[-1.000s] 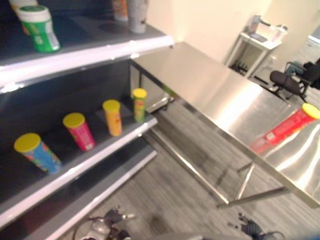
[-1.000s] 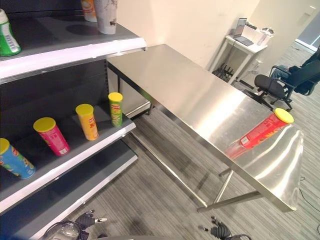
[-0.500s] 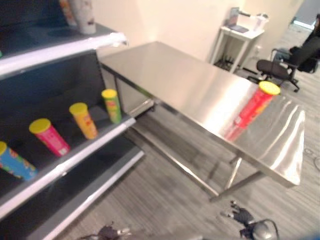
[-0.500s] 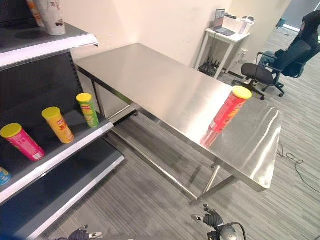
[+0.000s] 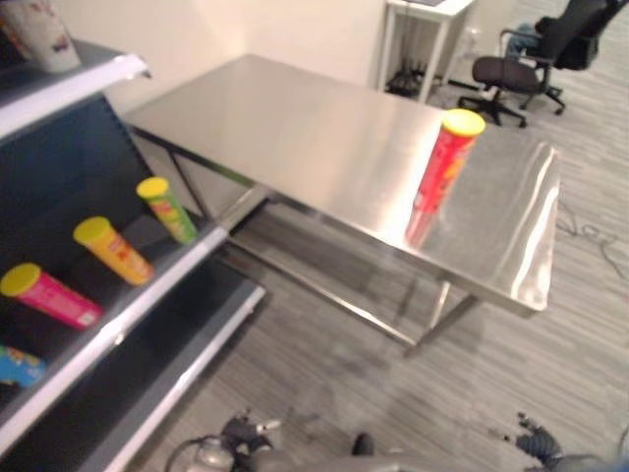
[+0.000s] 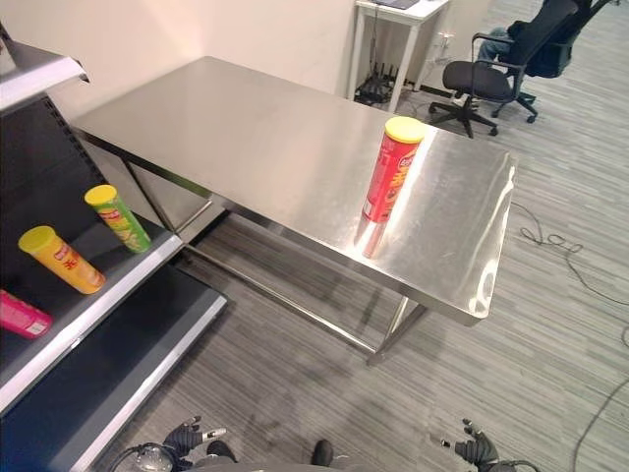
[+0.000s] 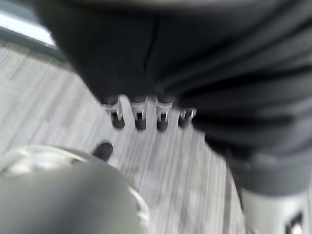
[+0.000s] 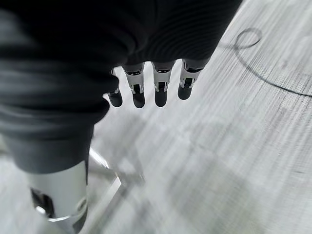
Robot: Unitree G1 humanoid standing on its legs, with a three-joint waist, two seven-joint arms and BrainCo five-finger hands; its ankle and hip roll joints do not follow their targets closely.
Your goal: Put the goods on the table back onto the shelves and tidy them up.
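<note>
Left eye view: you have one red can [image 5: 440, 169] with a yellow lid standing upright on the steel table [image 5: 295, 138], toward its right end; it is the only item left on that surface. On the shelf unit [image 5: 118, 315] at the left, the middle shelf carries a green can [image 5: 167, 209], an orange can [image 5: 113, 251], a pink can [image 5: 49, 296] and the edge of a blue one [image 5: 15, 366], all spaced in a row; a white cup [image 5: 39, 34] sits on the shelf above. Right eye view: you see the same red can well apart from the shelves, with an office chair [image 6: 491, 74] and a small white side table [image 6: 393, 20] at the far right. Left wrist view: your left hand [image 7: 141, 109] hangs over the grey floor, fingers straight and loose, holding nothing. Right wrist view: your right hand [image 8: 156, 85] likewise hangs over the floor, fingers relaxed and empty. Status, as a judgement: most stock is shelved; the red can remains to be fetched, shelved and lined up.
</note>
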